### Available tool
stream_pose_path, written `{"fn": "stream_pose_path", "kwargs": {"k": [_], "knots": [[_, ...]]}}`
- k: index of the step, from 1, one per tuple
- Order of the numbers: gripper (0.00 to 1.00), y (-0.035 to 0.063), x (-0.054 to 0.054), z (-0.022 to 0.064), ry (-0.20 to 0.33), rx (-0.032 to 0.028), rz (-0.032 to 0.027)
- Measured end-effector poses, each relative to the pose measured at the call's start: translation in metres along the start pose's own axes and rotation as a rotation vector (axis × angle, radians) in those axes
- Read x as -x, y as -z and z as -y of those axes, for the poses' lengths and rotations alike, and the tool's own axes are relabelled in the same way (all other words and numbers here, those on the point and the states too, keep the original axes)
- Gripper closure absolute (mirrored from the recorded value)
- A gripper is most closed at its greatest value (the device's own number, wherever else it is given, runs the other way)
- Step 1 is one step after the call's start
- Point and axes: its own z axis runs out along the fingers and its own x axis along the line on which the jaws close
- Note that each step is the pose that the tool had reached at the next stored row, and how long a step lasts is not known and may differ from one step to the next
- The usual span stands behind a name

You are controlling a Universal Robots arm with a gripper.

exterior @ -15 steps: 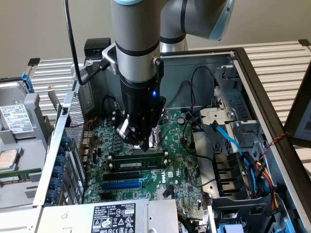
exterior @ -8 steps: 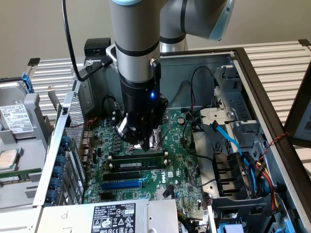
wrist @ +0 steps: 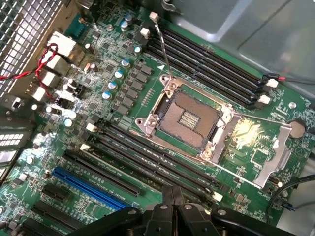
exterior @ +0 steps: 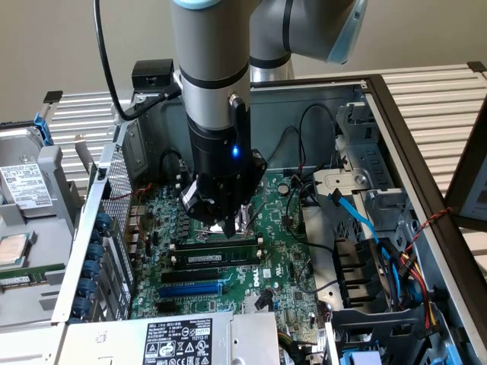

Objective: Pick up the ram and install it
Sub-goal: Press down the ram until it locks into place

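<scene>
Closed gripper (wrist: 172, 204) over black slots (wrist: 147, 152) — fingertips in view, ram perhaps hidden

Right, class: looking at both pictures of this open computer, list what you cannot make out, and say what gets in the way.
- Exterior view: the arm covers the board where the CPU socket lies.
- Exterior view: print on the white label is too small to read.
- Wrist view: some black slots run behind the pincer, hiding their ends.
</scene>
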Motion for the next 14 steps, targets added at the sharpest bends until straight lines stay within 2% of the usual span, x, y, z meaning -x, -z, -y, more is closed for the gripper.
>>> {"fn": "stream_pose_path", "kwargs": {"k": [14], "knots": [[0.89, -0.0009, -0.0001, 0.0001, -0.254, -0.0147, 0.0178]]}}
